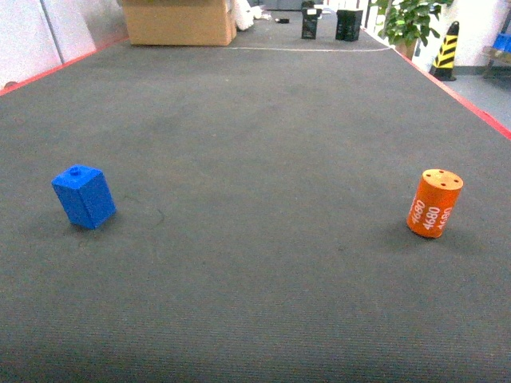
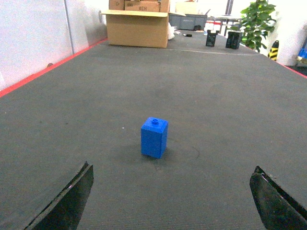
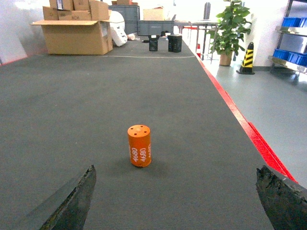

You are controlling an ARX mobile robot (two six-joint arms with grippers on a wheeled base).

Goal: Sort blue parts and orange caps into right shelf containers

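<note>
So we have two pieces standing on the dark grey mat (image 1: pixel 255 144), well apart: the blue part (image 1: pixel 84 196) to our left and the orange cap (image 1: pixel 434 203) to our right, both upright. Neither arm shows in the head view. Each wrist view shows its own target ahead, roughly centred between two widely spread fingers, so our left gripper (image 2: pixel 170 201) stands apart with nothing in it, and our right gripper (image 3: pixel 175 201) is likewise apart and empty. Neither touches its piece.

The step in hand, as we judge it, is the approach and first pick. To do it well we should keep each piece centred between the fingers while we advance, and come low enough that the pads meet the body, not the small knob on the blue part or the flat top of the cap. The blue part sits nearly square to our left wrist, so the fingers already face two flat sides; closing on corners could twist it loose. The cap is round and may roll if tipped, so we would close gently across its middle.

Blue crates (image 3: pixel 297 57) show on a shelf (image 3: pixel 288 63) far to the right in the right wrist view; we take those for the containers, though they are too distant to be sure.
</note>
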